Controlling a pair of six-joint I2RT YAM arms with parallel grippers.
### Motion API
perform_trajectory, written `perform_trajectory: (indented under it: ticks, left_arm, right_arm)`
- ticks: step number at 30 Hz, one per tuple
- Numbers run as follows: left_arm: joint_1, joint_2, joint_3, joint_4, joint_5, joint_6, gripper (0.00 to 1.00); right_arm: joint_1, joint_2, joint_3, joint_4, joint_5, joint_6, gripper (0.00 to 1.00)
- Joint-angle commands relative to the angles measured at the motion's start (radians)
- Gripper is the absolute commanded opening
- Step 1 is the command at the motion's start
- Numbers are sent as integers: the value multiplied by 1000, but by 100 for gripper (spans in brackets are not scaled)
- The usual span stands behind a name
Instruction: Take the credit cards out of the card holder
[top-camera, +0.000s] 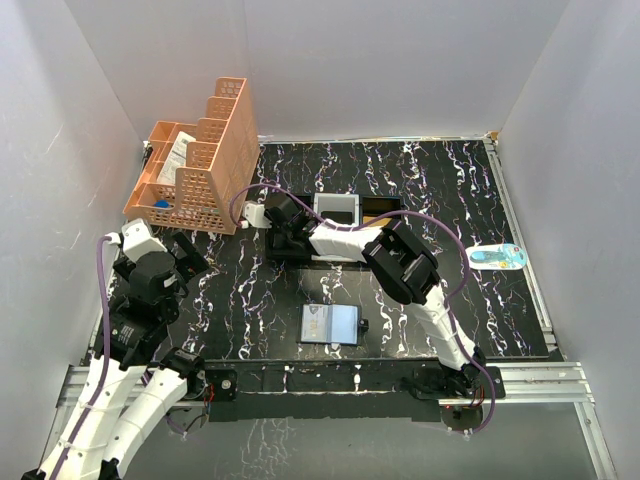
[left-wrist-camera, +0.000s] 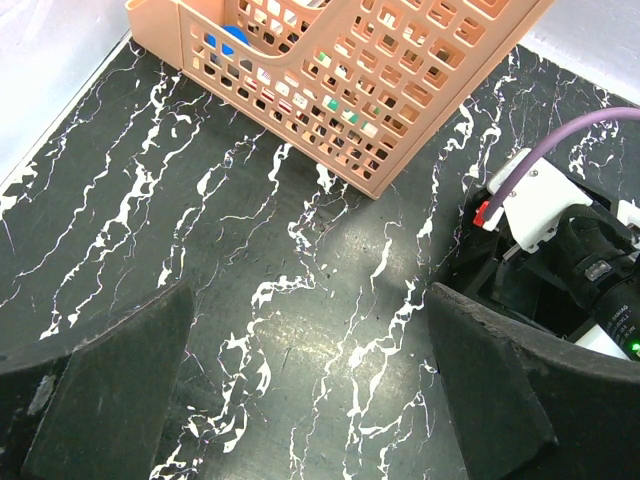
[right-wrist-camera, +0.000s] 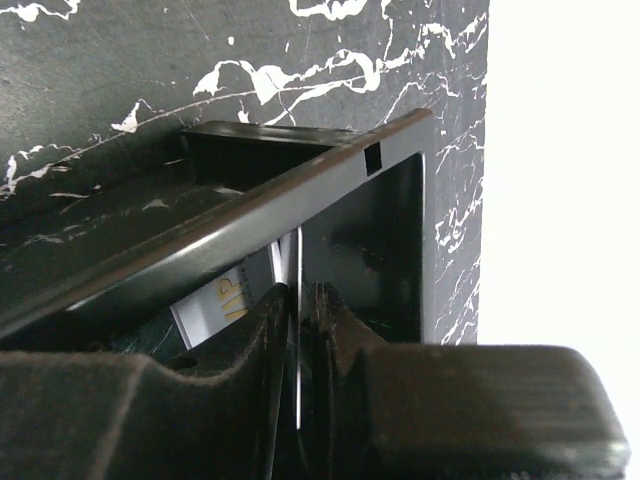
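Nearest me, the flat grey-blue folding card holder (top-camera: 330, 325) lies open on the black marbled worktop (top-camera: 450, 180). My left tool (left-wrist-camera: 300, 385) hangs wide open and holds nothing. Farther back, my right tool (right-wrist-camera: 298, 300) pinches a thin white card (right-wrist-camera: 296, 340) inside the black plastic tray (right-wrist-camera: 250, 215). I think I'm dropping it off. Next I should let go.

Black worktop (top-camera: 420, 180), white marble veining. Peach-orange perforated plastic basket (top-camera: 205, 165), upper left. Grey-blue flat bifold card holder (top-camera: 330, 324), centre frame.

A lab test cell: white walls (top-camera: 380, 60) around a marbled table (top-camera: 440, 180).
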Motion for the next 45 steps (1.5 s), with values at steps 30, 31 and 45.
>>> perform_trajectory:
  ticks: [30,31,45]
  left_arm:
    - [6,7,5,-1,19,3,99]
    - [5,6,4,-2,20,3,99]
    - [6,9,4,-6,21,0,99]
  right_arm:
    - [5,-106,-30,3,-134,91,44]
    - [5,-108,-28,2,-135,92,45]
    - [4,-345,-105,90,-173,485,54]
